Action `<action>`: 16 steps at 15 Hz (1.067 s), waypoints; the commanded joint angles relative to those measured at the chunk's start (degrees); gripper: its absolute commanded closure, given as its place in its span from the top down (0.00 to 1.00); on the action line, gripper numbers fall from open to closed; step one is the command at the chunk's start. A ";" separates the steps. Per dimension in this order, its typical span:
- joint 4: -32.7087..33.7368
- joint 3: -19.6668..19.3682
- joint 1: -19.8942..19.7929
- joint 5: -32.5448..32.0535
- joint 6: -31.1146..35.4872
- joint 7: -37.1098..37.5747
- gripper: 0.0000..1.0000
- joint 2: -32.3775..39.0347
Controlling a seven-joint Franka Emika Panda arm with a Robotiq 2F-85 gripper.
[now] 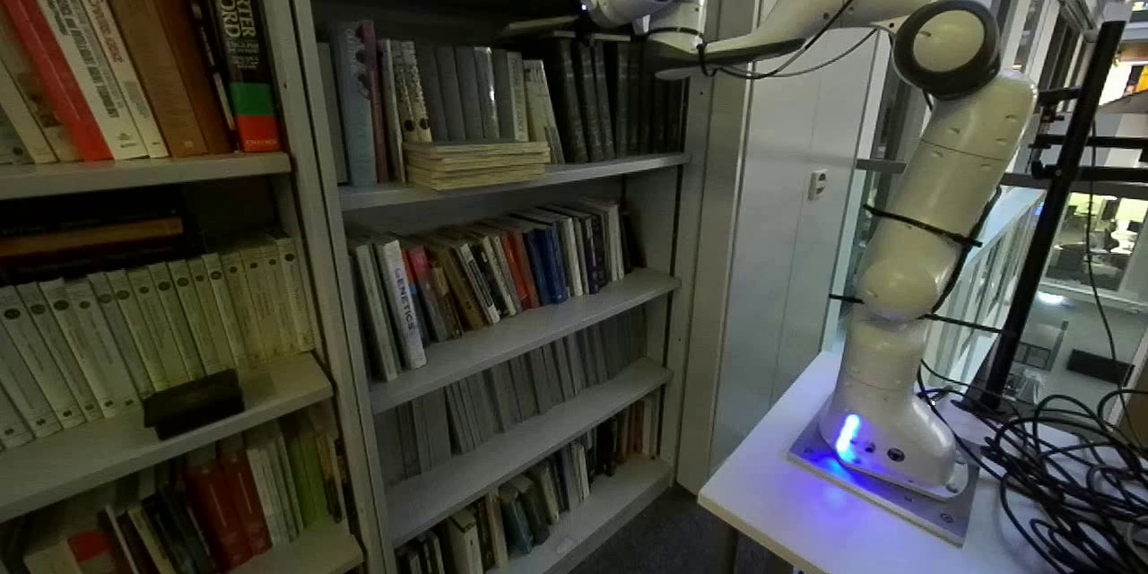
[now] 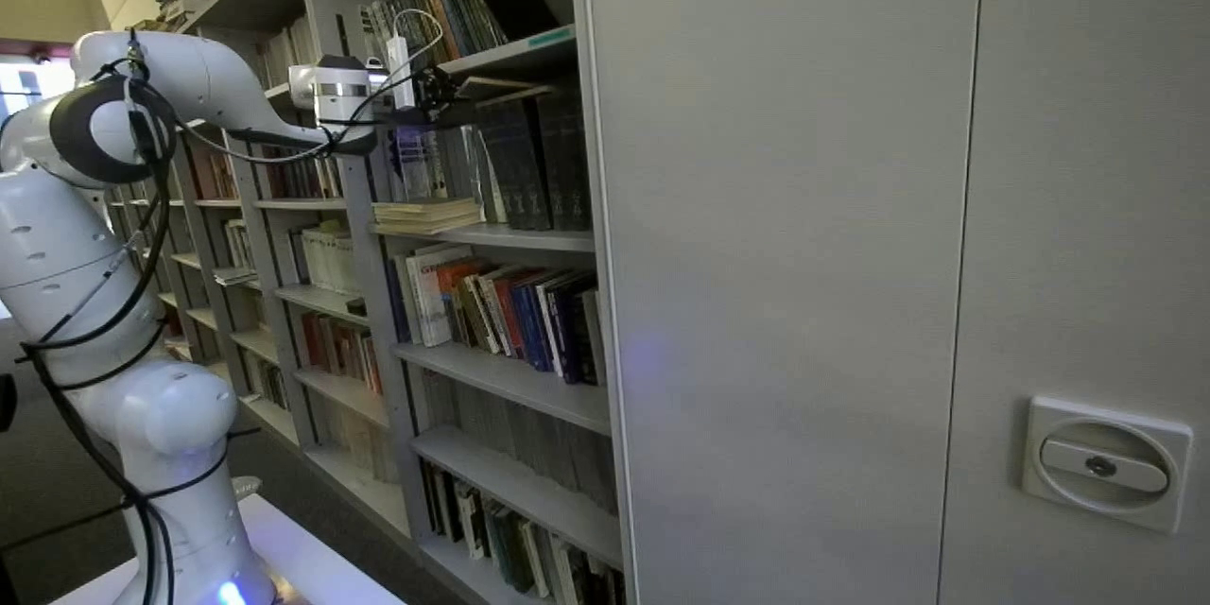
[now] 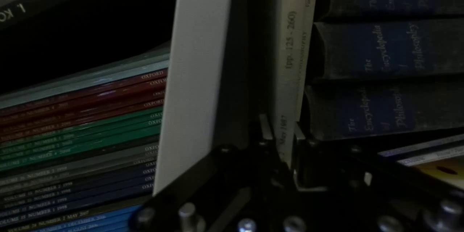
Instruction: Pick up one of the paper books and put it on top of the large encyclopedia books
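Your black, two-fingered claw is gripping: its fingers are pressing on both faces of a thin, pale paper-bound book, close to the end of the spine reading "May 1987". Just beside that spine, in the wrist view, a second narrow, pale, lettered edge is showing; it is probably another paper book lying on the thick, dark encyclopedia volumes with blue spine panels. Whether the held book is touching it, you are not able to tell here. Toward the opposite side, past a dark gap, a flat, pale grey shelf board is running above your load. Farther out, in both exterior views, a low stack of cream paper-bound books is lying flat, well below the claw, on the grey shelf that is carrying the encyclopedias.

By the look of it, you are working on the taking-out step: the book is hovering over or just against the encyclopedia tops, and the release is not yet happening. The next move is calling for keeping the fingers closed and backing straight out with the book. Headroom is probably running short, so any lift is risking a knock against the board.
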 commanded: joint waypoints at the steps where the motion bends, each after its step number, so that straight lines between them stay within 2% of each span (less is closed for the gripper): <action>1: 0.17 0.97 -1.14 0.85 0.16 -0.51 0.12 0.08; 3: 0.19 0.97 -1.14 0.95 0.17 -0.52 0.12 0.10; 4: 0.19 0.97 -1.14 0.96 0.17 -0.52 0.03 0.10; 7: -2.53 2.62 -1.10 -3.22 -1.20 0.90 0.03 -1.22; 11: -3.44 3.00 -1.62 -7.97 -3.99 1.53 0.03 -3.11; 16: -3.19 1.51 -3.05 -8.51 -6.95 1.43 0.03 -4.89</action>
